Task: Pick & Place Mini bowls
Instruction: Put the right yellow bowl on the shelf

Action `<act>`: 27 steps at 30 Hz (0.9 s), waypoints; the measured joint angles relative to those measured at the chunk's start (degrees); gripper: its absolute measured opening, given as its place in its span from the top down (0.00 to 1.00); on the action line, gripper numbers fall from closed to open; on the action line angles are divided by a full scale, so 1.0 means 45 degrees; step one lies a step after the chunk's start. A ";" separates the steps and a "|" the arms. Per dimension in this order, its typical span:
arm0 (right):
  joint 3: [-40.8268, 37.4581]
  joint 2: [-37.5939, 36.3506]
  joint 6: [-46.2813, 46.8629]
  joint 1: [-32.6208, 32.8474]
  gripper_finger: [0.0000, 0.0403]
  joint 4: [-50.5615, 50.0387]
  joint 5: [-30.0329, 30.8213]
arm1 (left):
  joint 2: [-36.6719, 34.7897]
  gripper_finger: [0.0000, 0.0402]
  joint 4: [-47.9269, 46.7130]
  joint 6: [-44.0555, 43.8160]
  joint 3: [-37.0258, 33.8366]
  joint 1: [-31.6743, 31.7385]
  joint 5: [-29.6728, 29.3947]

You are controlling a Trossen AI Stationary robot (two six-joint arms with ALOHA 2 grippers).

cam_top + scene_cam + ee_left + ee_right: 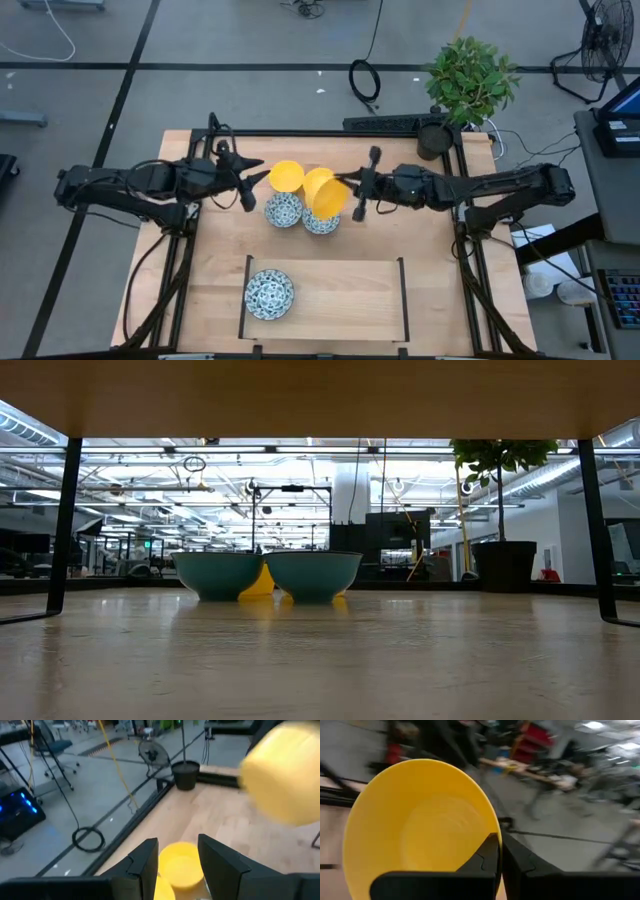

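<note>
Gripping a yellow bowl (326, 192) by its rim at counter (440, 270) centre, right fingers (352, 190) are pinching shut; left fingers (262, 178), half-open at nine o'clock, are hanging empty above the table.

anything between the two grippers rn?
High view: three yellow bowls, two on the table, one pinched by the right gripper.

In the right wrist view the room behind the yellow mini bowl (420, 830) is blurred. In the left wrist view another yellow bowl (285, 775) is smeared and cut by the edge. The low view shows neither pincer.
</note>
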 joint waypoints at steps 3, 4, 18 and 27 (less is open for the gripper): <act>0.1574 0.0175 0.0843 0.0554 1.00 -0.2161 -0.0303 | 0.0103 0.64 -0.0736 -0.0130 -0.0004 0.0000 0.0045; 0.2063 0.0185 0.1087 0.0839 1.00 -0.3027 -0.0308 | 0.0161 0.64 -0.0872 -0.0221 -0.0005 0.0000 0.0151; 0.8940 0.2021 0.7943 0.4468 1.00 -1.0170 -0.2212 | 0.0218 0.64 -0.1240 -0.1097 -0.0005 -0.0005 0.1787; 1.0987 0.3713 1.0814 0.5079 1.00 -1.5477 -0.2610 | 0.0213 0.64 -0.1143 -0.1107 -0.0009 0.0000 0.1782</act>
